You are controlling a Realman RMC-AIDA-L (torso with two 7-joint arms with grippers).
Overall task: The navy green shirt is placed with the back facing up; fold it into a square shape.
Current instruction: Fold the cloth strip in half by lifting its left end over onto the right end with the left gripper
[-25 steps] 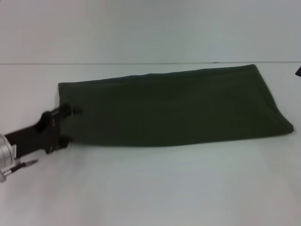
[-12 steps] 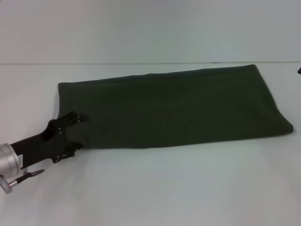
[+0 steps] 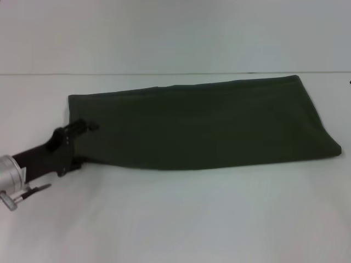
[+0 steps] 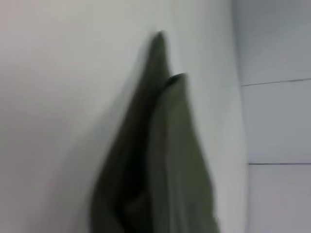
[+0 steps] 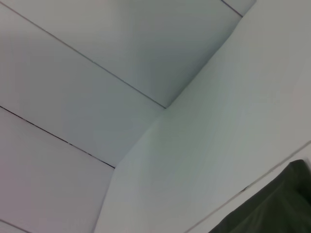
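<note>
Item: the navy green shirt (image 3: 203, 123). Dark olive, plain on the side that faces up, lying folded into a long band on the white worktop (image 3: 181, 219). The band runs from the worktop's left part across to near its right edge. Its right end is broad and reaches close to the far edge; its left end is narrower and squared off. The near long edge runs roughly straight, and the surface looks smooth and flat. No lettering shows on the upper face.

Item: the left gripper (image 3: 78, 143). Black, on a silver wrist, coming in low over the worktop from the near left corner. It sits at the shirt's left end, at the near corner of that end. One finger lies on top of the cloth and the other shows just under the edge, with the jaws open at the shirt's corner. In the left wrist view the shirt (image 4: 160, 170) fills the middle as layered cloth, one dark layer under a lighter one, tapering away toward a far point against the white worktop (image 4: 58, 97).

Item: the right gripper. Not seen in the head view; whether its jaws are released or clenched I cannot tell. The right wrist view takes in pale wall panels, the worktop (image 5: 233, 121), and one corner of the shirt (image 5: 272, 206) at the picture's edge.
</note>
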